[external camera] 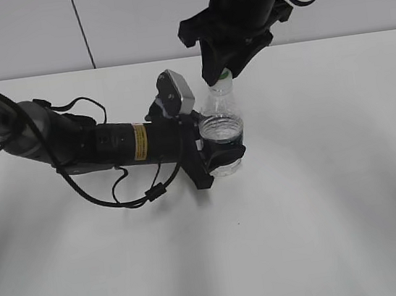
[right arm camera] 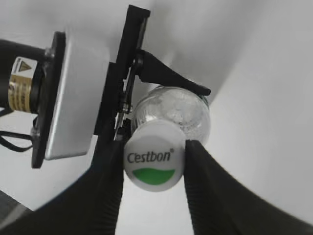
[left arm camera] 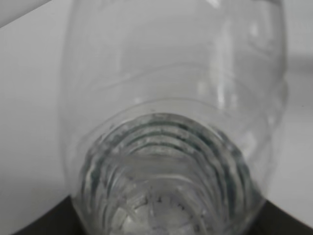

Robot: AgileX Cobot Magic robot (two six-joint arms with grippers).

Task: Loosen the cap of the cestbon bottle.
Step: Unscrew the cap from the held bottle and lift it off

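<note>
The cestbon bottle [external camera: 222,124] stands upright on the white table, clear with water in it. My left gripper [external camera: 222,151] reaches in from the left and is shut on the bottle's body. In the left wrist view the bottle [left arm camera: 171,122] fills the frame, with the dark jaws at the bottom corners. My right gripper [external camera: 221,70] comes down from above. Its two black fingers [right arm camera: 154,147] press on both sides of the white cap [right arm camera: 154,156], which bears "Cestbon" and a green mark. The cap's edge just shows in the exterior view [external camera: 223,76].
The white table [external camera: 336,195] spreads all round the bottle. A pale wall [external camera: 22,32] runs behind it. The left arm with its cables [external camera: 109,141] lies low across the table's left half. The left wrist camera housing [right arm camera: 73,98] sits close to the right fingers.
</note>
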